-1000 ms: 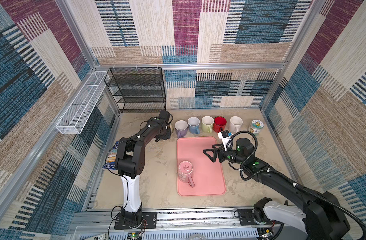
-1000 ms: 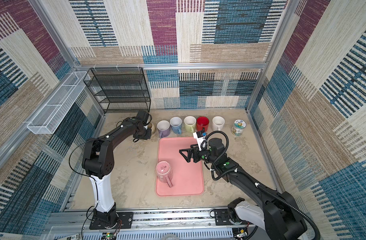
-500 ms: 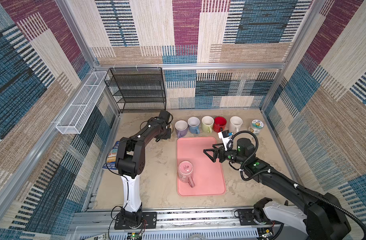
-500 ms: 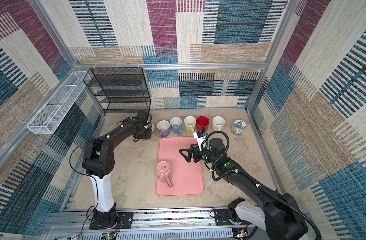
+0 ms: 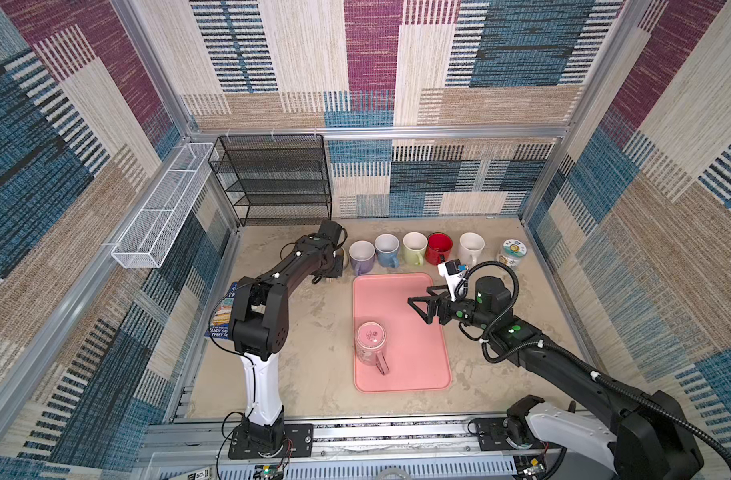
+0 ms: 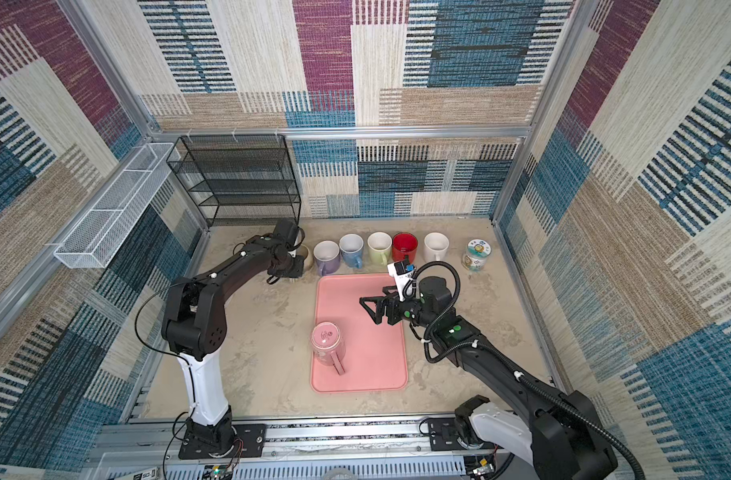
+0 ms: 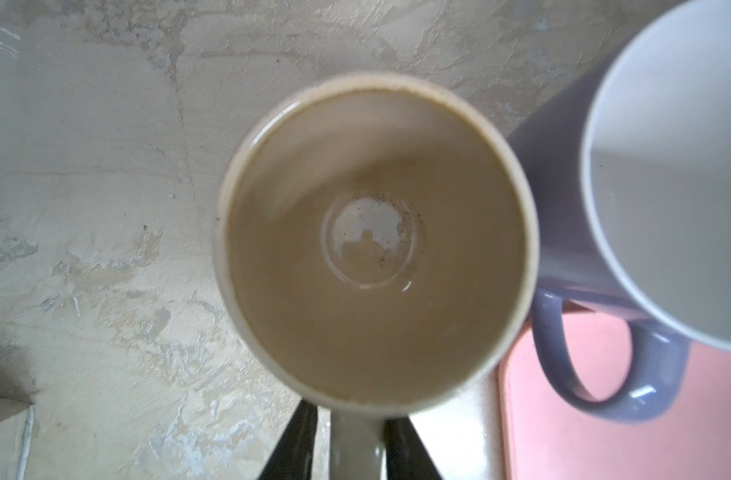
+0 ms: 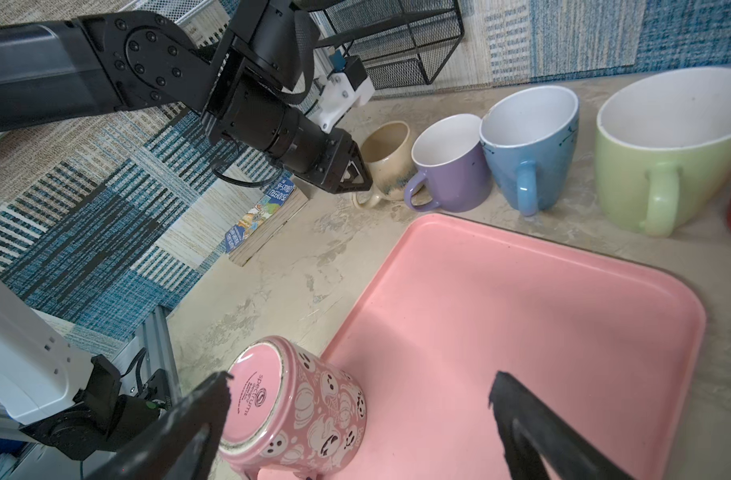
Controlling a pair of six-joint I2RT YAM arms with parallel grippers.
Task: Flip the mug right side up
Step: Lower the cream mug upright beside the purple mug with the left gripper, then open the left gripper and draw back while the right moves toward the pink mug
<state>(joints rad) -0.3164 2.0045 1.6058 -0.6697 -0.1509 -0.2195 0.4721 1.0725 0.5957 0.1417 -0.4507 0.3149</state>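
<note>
Left wrist view has the left hand (image 7: 352, 419) straddling the handle of an upright beige mug (image 7: 372, 241) just beside the purple mug (image 7: 563, 257), likely parking it there; whether it pinches or has let go I cannot tell. Further right, the pink mug (image 5: 371, 340) sits base-up on the tray (image 5: 380, 299), near its left edge, waiting to be turned. Beyond it the right hand (image 5: 417, 309) hovers over the tray, spread wide, apparently to take that mug's body.

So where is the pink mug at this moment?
In both top views the pink mug stands upside down on the pink tray's near-left part; the open right gripper hovers apart from it, farther back and right.
</note>
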